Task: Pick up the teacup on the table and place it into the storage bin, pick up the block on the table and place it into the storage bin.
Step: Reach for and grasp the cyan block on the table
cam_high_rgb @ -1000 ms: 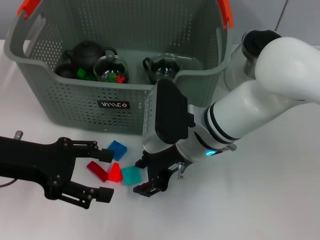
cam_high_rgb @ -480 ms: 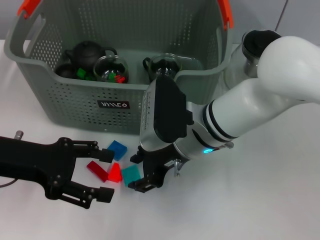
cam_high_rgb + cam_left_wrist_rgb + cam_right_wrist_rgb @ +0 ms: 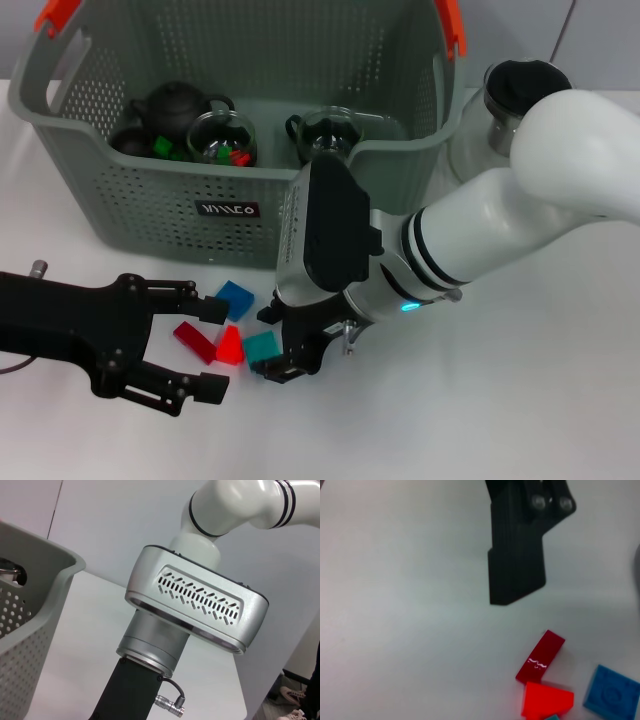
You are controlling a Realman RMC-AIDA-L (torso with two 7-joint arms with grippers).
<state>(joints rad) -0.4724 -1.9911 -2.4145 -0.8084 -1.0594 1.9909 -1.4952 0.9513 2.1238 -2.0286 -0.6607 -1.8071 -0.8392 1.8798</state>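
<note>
Reaching from the lower left of the head view, the left gripper [image 3: 208, 350] is spread wide and holds nothing. In that view the dark red block [image 3: 194, 342] lies between its fingertips, and just right of them lie the orange-red block [image 3: 231, 346], blue block [image 3: 235, 299] and teal block [image 3: 261, 347]. The right gripper [image 3: 278, 362] touches the teal block; its finger spacing seems hidden. Behind, the storage bin [image 3: 150, 210] fills the upper frame.

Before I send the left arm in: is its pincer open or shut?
Open. In the head view the black left pincer hovers with fingers spread apart, beside the small dark-red block on the white table.
</note>
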